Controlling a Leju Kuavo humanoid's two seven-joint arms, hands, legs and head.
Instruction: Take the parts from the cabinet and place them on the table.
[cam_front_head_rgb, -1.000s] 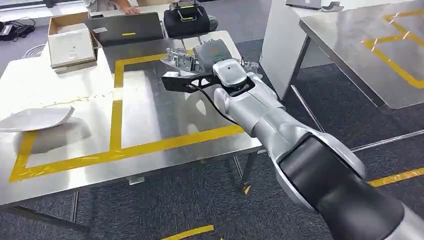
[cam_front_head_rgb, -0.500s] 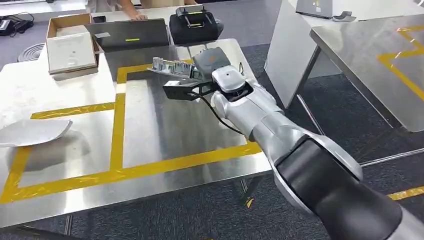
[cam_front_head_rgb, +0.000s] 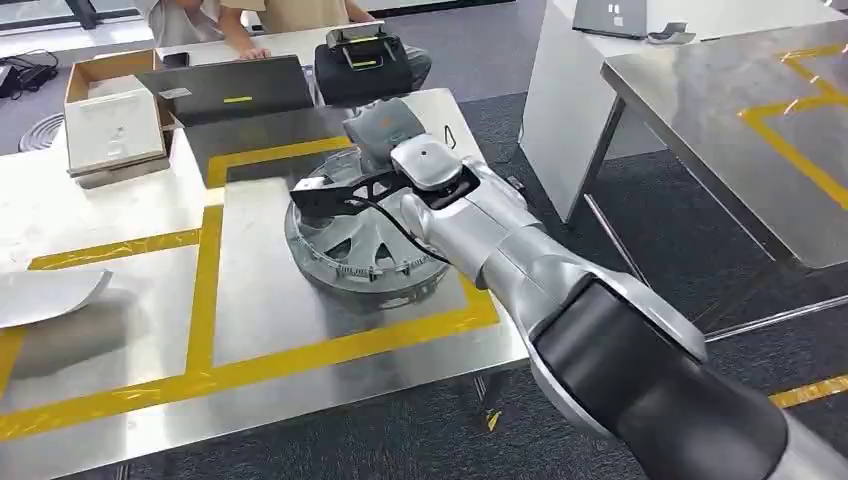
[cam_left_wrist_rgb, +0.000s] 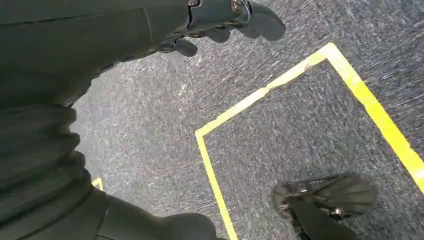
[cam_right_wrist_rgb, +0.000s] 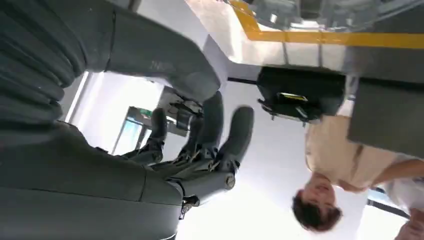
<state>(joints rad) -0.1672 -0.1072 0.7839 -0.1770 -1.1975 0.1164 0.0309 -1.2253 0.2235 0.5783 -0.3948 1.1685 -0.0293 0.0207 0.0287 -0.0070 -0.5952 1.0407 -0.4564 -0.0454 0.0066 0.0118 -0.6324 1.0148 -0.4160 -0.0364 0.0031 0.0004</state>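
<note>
Head view: one wheel cover (cam_front_head_rgb: 352, 248), two tables (cam_front_head_rgb: 120, 400).

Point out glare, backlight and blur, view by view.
Head view: sharp; the steel table throws pale glare near the round grey part. Right wrist view: bright backlight leaves the right hand dark and soft. Left wrist view: dim, left hand shadowed, carpet sharp.

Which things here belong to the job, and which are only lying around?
Job: round part on the table, right hand, curved part.
Lying about: cardboard box, laptop, black bag, second table.
</note>
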